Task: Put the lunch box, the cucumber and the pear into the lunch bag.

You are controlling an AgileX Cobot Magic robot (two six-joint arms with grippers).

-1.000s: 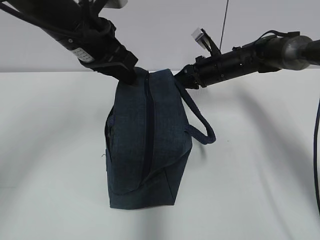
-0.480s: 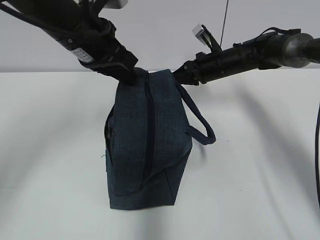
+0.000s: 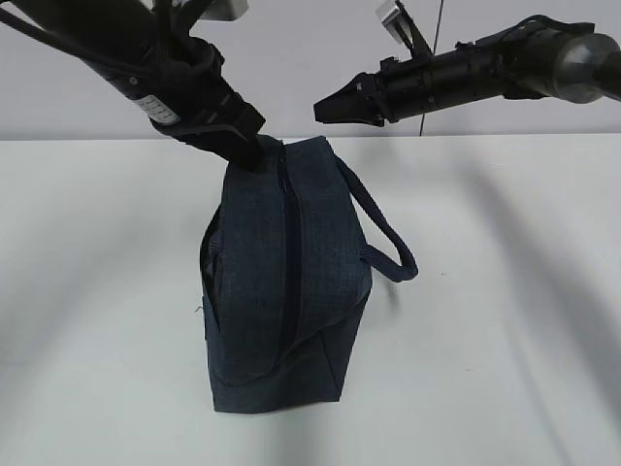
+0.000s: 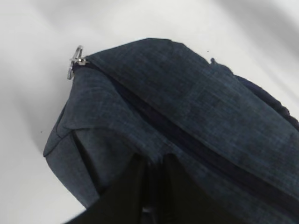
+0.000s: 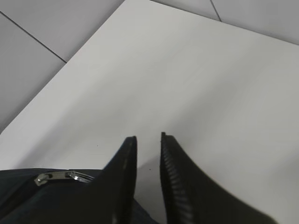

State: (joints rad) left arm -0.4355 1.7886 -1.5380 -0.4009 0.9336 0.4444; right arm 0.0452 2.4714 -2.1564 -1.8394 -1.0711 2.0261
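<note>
The lunch bag (image 3: 284,282) stands on the white surface (image 3: 505,320), a boxy dark navy fabric shape with its long zipper (image 3: 283,252) running down the face turned toward the exterior camera. The zipper looks drawn closed along that whole visible run. A looped strap handle (image 3: 386,238) hangs off the bag's right side, sagging outward and apart from the surface.

The left hand (image 3: 250,150) comes in from the upper left and is clenched on the bag's top edge. In the left wrist view the two dark fingers (image 4: 122,193) sit close together at the bottom of the picture with a fold of navy fabric pinched between them. In the same view the silver ring pull (image 4: 74,60) sits at the far end of the zipper, at the bag's corner.

The right hand (image 3: 322,110) hovers above and to the right of the bag's top, clear of the fabric and the handle. In the right wrist view its fingers (image 5: 122,172) stand slightly parted with bare surface showing through the gap, grasping nothing. The ring pull shows at the lower left of that view, beside the left finger; whether it touches the finger is hard to tell from this angle.
</note>
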